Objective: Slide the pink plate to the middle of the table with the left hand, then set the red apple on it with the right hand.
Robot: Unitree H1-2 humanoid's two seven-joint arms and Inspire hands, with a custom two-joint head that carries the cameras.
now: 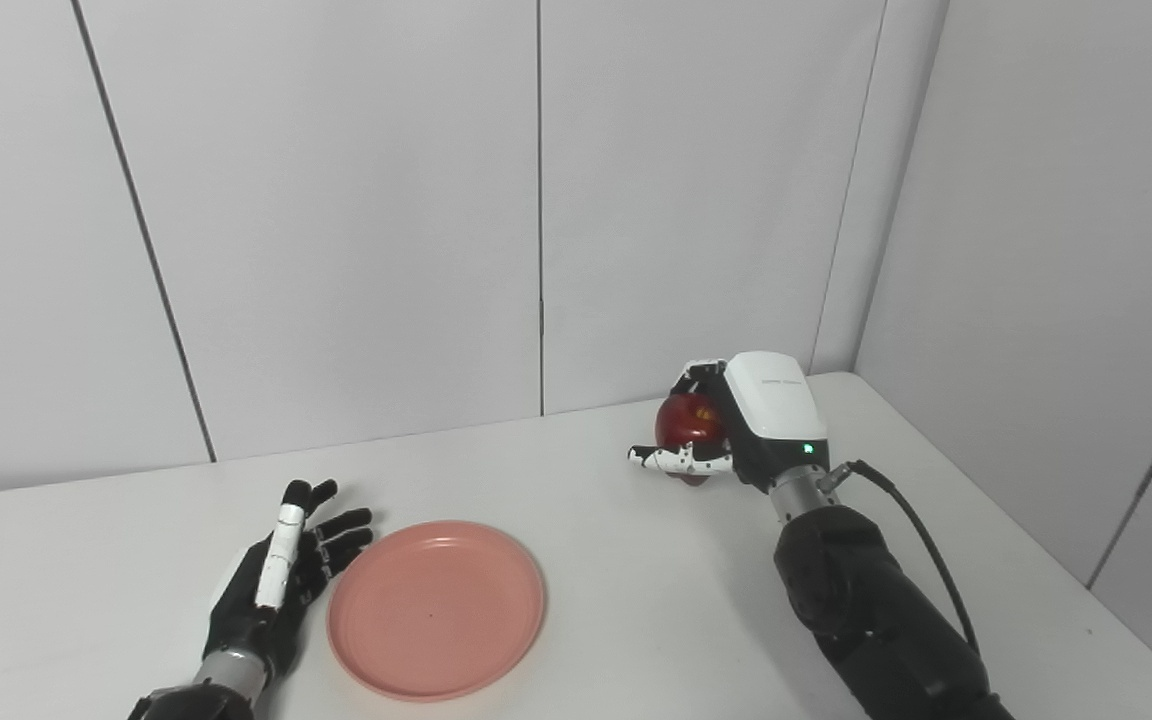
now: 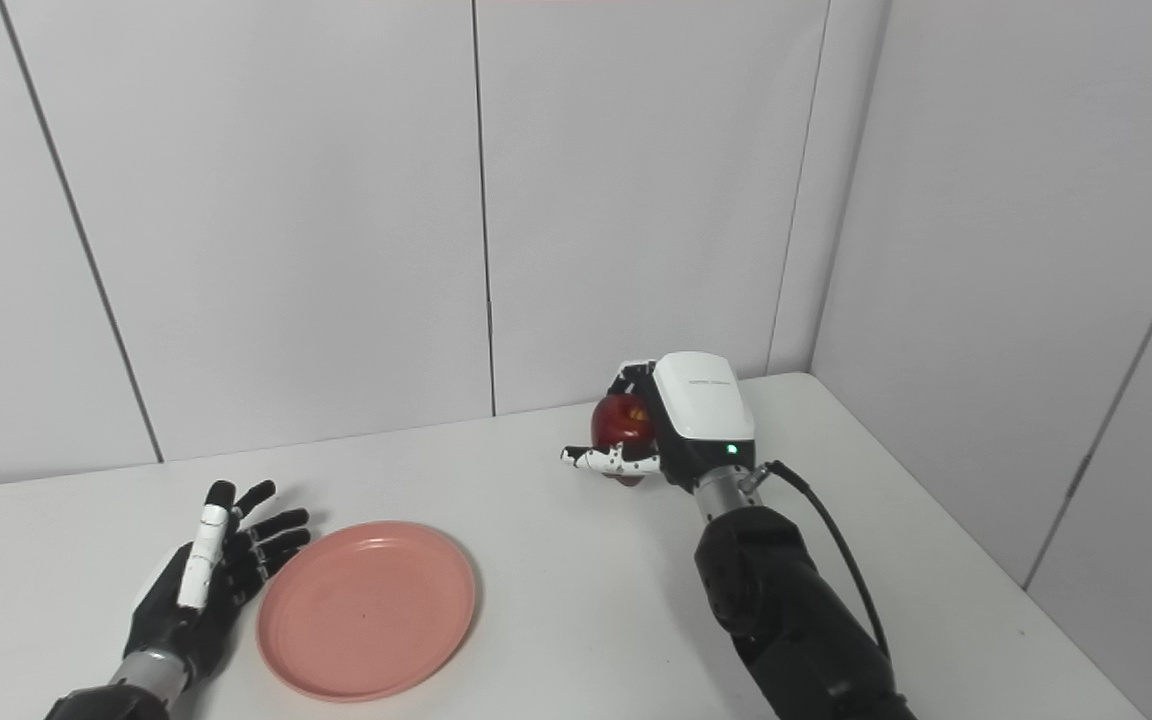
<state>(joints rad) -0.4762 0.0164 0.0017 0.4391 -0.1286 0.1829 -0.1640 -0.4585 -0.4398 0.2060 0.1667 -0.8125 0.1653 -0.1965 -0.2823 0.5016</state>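
The right robot hand (image 1: 736, 440) is wrapped around the round red apple (image 1: 688, 420), ready to carry it. The left robot hand (image 1: 281, 575) rests released beside the shallow round pink plastic plate (image 1: 436, 607) on the white table (image 1: 636, 600), leaving it clear.

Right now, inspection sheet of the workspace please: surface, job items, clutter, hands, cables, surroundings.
Surface: plain white table, no spills or marks seen.
Job's things: round flat pink plastic plate lies empty on the table's near left part; glossy red apple sits inside the right hand, far right of the plate.
Clutter: nothing seen.
Hands: left hand open, fingers spread, beside the plate's left rim; contact cannot be told. Right hand shut on the apple, fingers wrapped over it, thumb under it.
Cables: one black cable loops from the right wrist back along the forearm, clear of the plate.
Surroundings: pale grey wall panels behind and to the right, meeting in a corner.
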